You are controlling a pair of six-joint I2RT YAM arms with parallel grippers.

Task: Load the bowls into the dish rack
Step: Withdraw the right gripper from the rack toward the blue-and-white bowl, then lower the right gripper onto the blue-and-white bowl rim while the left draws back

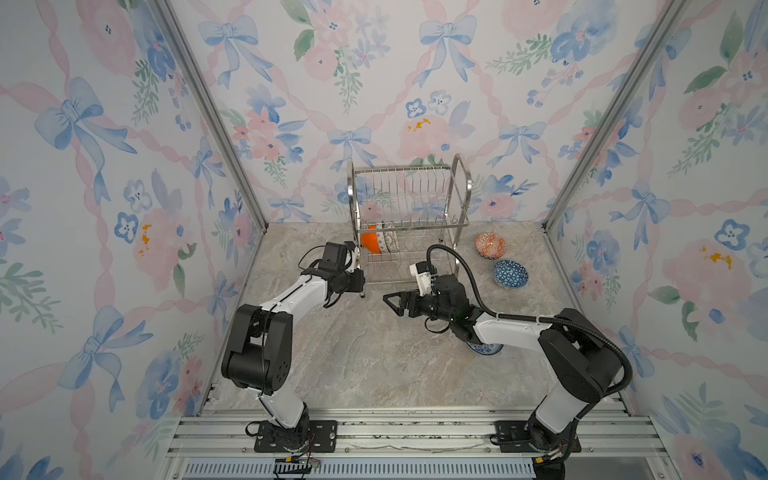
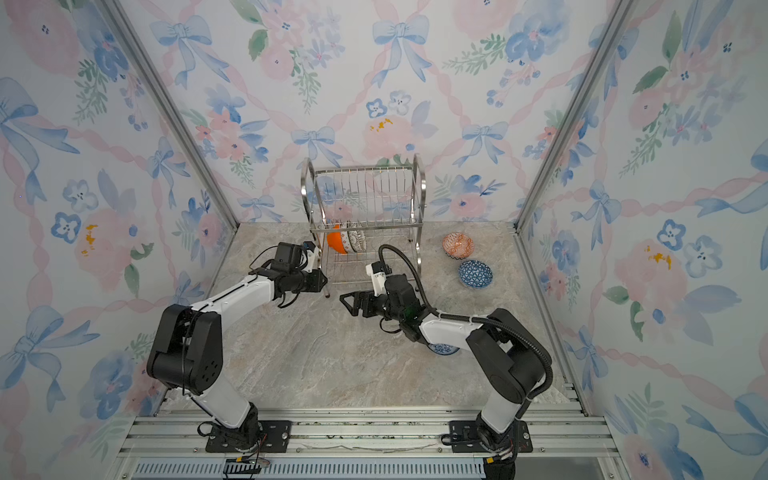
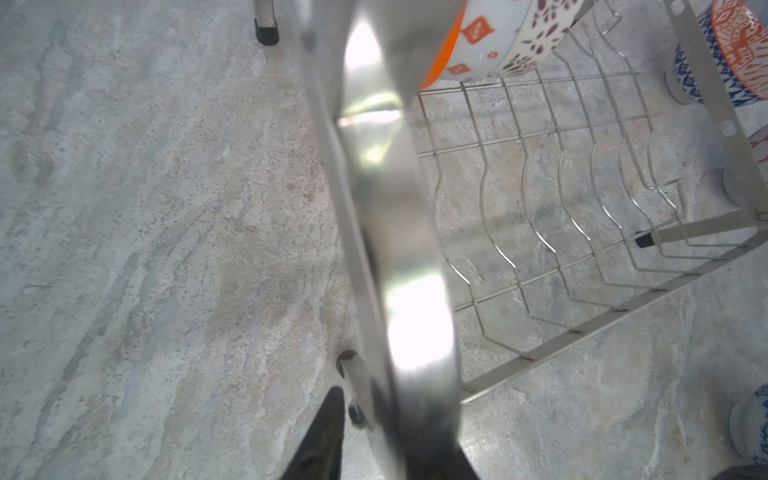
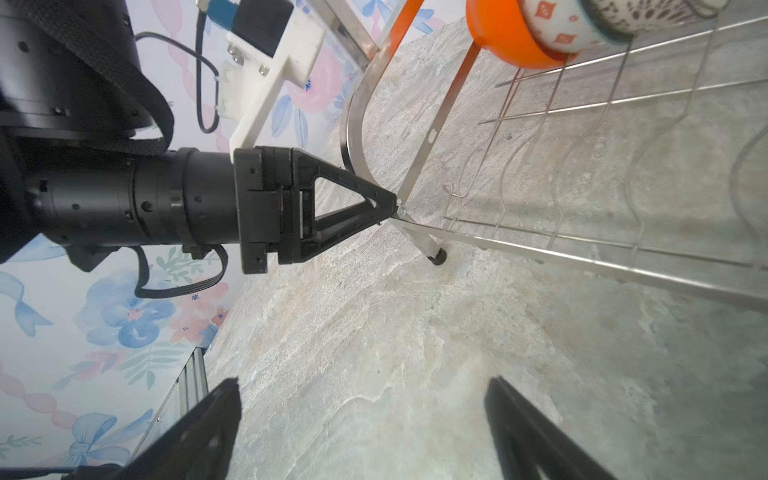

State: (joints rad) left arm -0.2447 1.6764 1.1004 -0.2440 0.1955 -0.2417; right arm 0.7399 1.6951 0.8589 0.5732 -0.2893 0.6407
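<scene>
The steel dish rack [image 1: 409,195] [image 2: 365,195] stands at the back of the table. Three bowls stand on edge at its left end: a plain orange bowl [image 1: 371,241] [image 4: 511,37], a white bowl with orange diamonds [image 3: 486,37] and a white bowl with dark marks [image 3: 540,33]. My left gripper [image 1: 362,290] [image 3: 390,409] [image 4: 390,205] straddles the rack's front left side frame [image 3: 399,232], which hides one finger. My right gripper [image 1: 392,303] [image 2: 349,301] [image 4: 363,380] hangs open and empty over bare table in front of the rack.
An orange-red patterned bowl [image 1: 491,245] [image 2: 457,245] and a dark-blue triangle bowl [image 1: 510,274] [image 2: 475,273] sit upright right of the rack. A blue-white bowl [image 1: 484,349] [image 2: 444,349] lies mostly hidden under my right forearm. Papered walls close in on three sides.
</scene>
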